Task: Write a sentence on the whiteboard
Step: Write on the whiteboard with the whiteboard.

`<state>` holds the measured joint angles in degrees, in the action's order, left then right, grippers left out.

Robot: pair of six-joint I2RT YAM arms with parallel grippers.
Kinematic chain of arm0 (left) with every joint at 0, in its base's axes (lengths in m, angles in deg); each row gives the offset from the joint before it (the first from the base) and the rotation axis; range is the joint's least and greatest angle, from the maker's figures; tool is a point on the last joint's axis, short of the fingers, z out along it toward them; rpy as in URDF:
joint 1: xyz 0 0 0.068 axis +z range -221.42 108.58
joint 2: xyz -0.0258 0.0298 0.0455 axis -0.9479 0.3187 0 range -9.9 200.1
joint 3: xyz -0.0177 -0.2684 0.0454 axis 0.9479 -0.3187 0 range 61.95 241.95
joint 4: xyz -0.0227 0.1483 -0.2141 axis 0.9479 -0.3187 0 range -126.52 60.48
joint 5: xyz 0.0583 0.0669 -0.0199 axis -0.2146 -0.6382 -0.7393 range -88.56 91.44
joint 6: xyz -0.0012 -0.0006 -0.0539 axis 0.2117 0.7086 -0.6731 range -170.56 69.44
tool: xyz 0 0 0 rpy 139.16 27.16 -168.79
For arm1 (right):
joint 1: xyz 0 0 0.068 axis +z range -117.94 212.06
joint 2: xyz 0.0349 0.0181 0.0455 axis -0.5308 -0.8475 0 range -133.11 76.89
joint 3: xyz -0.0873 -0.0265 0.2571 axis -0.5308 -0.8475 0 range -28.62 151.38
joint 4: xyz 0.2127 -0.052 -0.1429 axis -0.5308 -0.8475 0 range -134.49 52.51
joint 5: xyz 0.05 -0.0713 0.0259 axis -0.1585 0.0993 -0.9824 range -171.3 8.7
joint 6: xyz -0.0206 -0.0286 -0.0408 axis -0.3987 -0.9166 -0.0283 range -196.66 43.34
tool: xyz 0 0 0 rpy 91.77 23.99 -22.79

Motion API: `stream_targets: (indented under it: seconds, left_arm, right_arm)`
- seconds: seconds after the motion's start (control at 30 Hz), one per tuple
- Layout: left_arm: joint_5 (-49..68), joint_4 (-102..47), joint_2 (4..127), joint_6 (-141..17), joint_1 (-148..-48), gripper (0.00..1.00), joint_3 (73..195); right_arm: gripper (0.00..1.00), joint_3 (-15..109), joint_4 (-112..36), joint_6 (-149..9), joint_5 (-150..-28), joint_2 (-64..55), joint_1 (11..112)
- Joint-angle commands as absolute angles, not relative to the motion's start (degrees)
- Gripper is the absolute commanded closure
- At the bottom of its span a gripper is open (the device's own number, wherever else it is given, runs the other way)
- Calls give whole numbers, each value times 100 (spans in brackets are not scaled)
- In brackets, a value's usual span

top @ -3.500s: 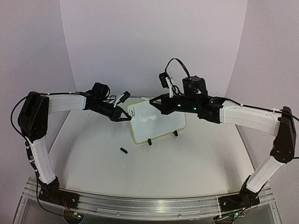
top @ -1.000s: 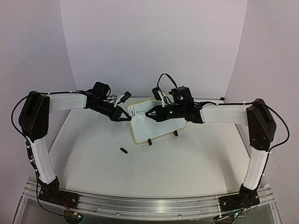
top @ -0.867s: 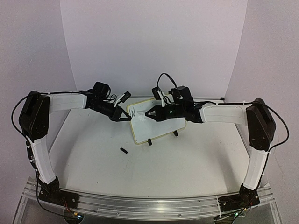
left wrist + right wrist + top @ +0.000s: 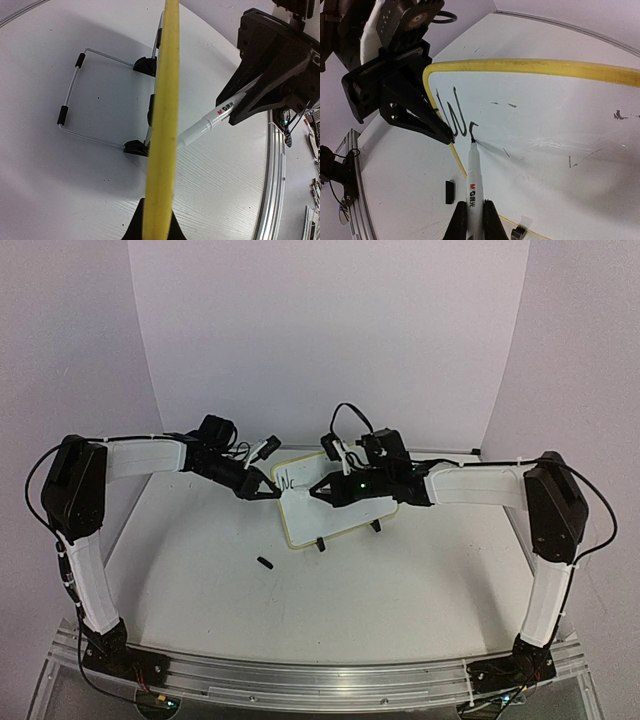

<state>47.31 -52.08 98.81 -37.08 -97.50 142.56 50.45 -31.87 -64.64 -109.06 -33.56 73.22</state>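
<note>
Item: whiteboard [image 4: 340,525], standing at the far middle of the desk [image 4: 400,580]; left jaws closed tight on its left rim, right jaws clamped on a marker [image 4: 474,175] with its tip at the board beside the "W"; sentence [image 4: 455,105] barely begun, so the next stroke calls for light, steady pressure.

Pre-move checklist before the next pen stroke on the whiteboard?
1. Left gripper clamps the whiteboard rim: ok.
2. Right gripper shut on the marker: ok.
3. Marker tip on the board surface: ok.
4. Sentence finished: not ok, only "W" plus one partial stroke.
5. Marker cap clear of the board: ok, on the table in front.
6. Ink flow for further strokes: cannot tell.
</note>
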Motion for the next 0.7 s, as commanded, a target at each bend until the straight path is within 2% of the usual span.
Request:
stream_targets:
  seconds: [0.0, 0.67]
  left_arm:
    - [4654, -5861, 10111, -3637, -9936, 100, 14264]
    - [4628, -5914, 10139, -3590, -9963, 100, 14299]
  right_arm:
    - [100, 5066, -3222, -6545, -10436, -3068, 7287]
    - [100, 5250, -3181, -6581, -10532, -3098, 7288]
